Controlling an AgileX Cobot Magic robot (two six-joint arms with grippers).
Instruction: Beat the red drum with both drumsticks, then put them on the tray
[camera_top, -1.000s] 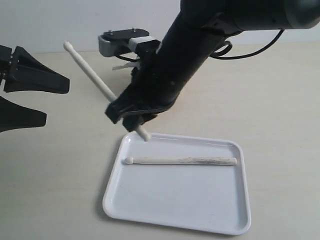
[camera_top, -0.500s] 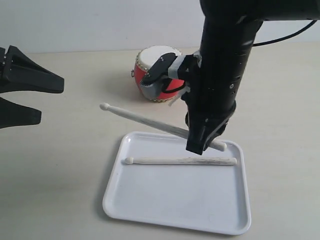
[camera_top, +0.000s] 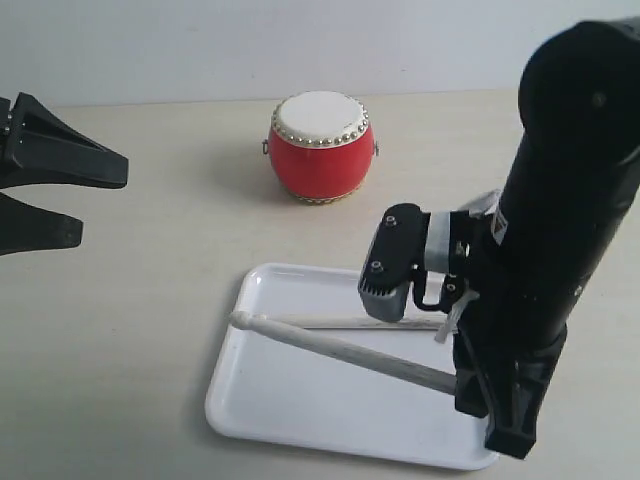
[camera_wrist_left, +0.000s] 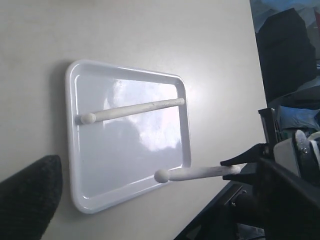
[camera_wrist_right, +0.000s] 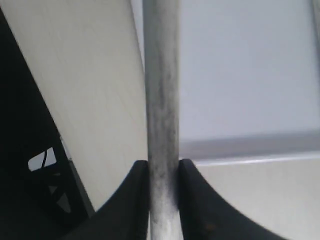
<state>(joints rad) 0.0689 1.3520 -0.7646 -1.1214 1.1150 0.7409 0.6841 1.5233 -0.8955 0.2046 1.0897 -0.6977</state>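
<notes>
In the exterior view, the red drum (camera_top: 320, 150) is seen upright on the table (camera_top: 150, 350), apart from the tray (camera_top: 300, 410). A second drumstick (camera_top: 320, 322) lies flat in the tray. The held drumstick (camera_top: 340, 350) is clamped at its handle by the right gripper (camera_top: 470, 388), with its tip over the tray's edge. The left gripper (camera_top: 100, 200) is spread wide and empty. In the left wrist view, the same arrangement is confirmed. In the right wrist view, the handle is pinched between both jaws.

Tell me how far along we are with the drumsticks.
Done: one drumstick lies flat in the tray. In hand: the second drumstick is clamped in the right gripper, slanting over the tray, not yet released. The left gripper is open and empty. Remaining: lower that stick and let go.
</notes>
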